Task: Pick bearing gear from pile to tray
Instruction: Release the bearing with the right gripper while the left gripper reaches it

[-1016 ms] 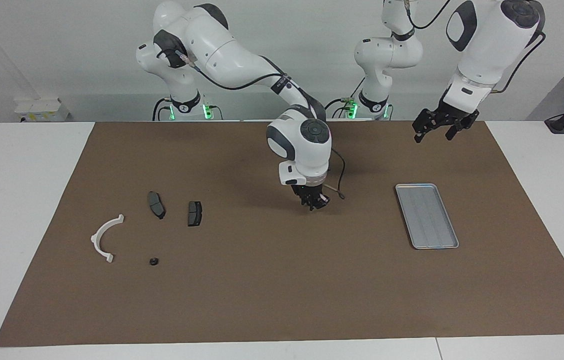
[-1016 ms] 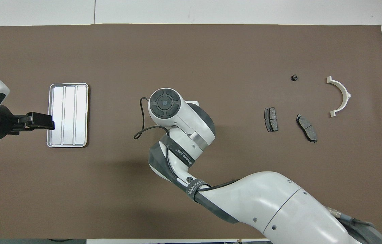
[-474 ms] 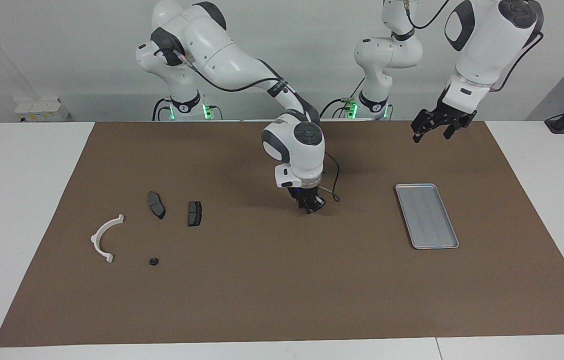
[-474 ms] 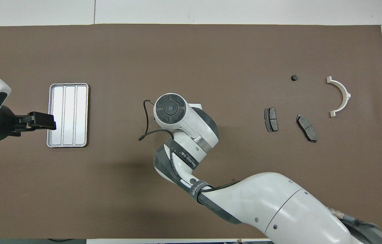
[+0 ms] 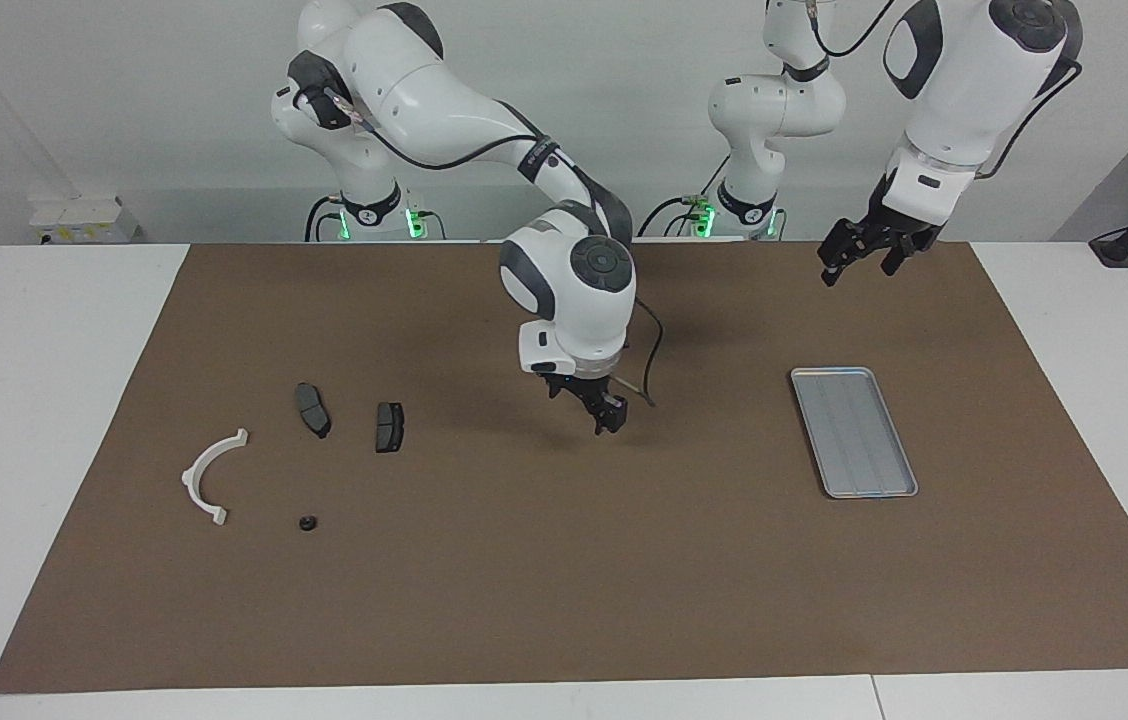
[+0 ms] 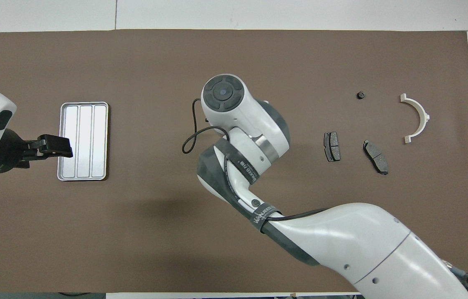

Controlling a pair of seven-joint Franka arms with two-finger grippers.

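At facing-view centre: seeing right gripper (image 5: 606,412) over mat (image 5: 524,560), opening unreadable. Noting left gripper (image 5: 859,258) waiting upper right, fingers (image 5: 832,268) spread. Locating bearing gear (image 5: 306,522) lower left, well apart from tray (image 5: 854,478). Judging pick pending; needing reach, fine pinch next.

- A brown mat (image 5: 564,560) is laid across the white table (image 5: 34,400).
- A small white box (image 5: 82,218) is seen at the table's edge by the wall.

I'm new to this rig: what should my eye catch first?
The right arm dominates mid-table, its claw raised over bare brown mat. A silver tray lies empty toward the left arm's end, where the left claw hangs in the air. The small parts, a white bracket among them, lie toward the right arm's end.
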